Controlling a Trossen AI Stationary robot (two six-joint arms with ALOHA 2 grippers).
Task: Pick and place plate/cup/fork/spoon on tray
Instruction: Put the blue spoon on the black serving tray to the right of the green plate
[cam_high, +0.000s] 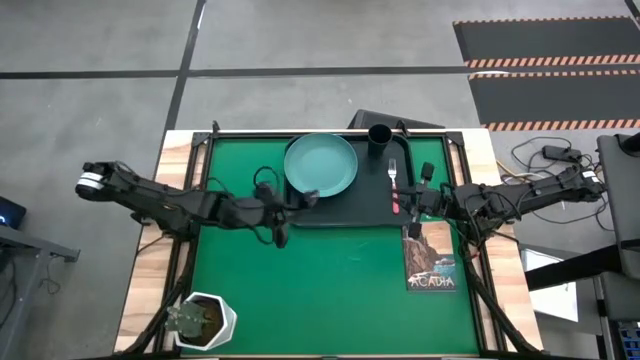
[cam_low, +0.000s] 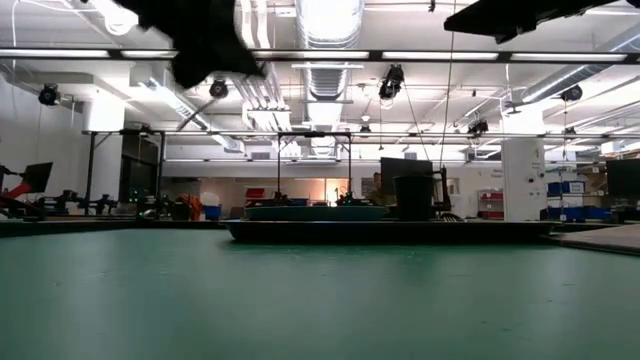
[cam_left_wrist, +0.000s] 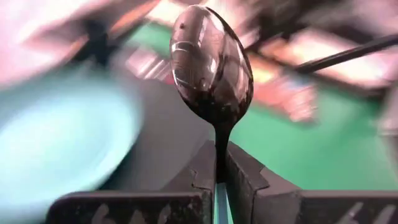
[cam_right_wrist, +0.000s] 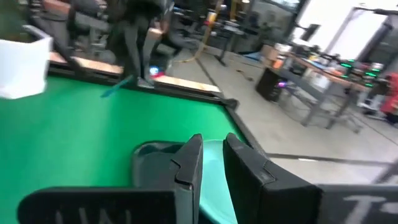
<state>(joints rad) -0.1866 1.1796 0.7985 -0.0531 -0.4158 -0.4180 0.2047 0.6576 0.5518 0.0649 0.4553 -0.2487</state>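
The left gripper (cam_high: 300, 200) pinches the spoon (cam_left_wrist: 211, 68) above the tray's (cam_high: 370, 205) near edge, with the plate (cam_high: 321, 163) on the tray just beyond it. The cup (cam_high: 380, 136) and fork (cam_high: 393, 180) sit on the tray toward the right gripper (cam_high: 415, 205), and the book (cam_high: 432, 257) lies just nearer than that gripper.

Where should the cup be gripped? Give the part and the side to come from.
Probably its upper wall, from straight above: the cup stands upright in a corner of the tray, narrow and round, with the plate on one side and the fork lying close by. The left pincer holds the spoon.
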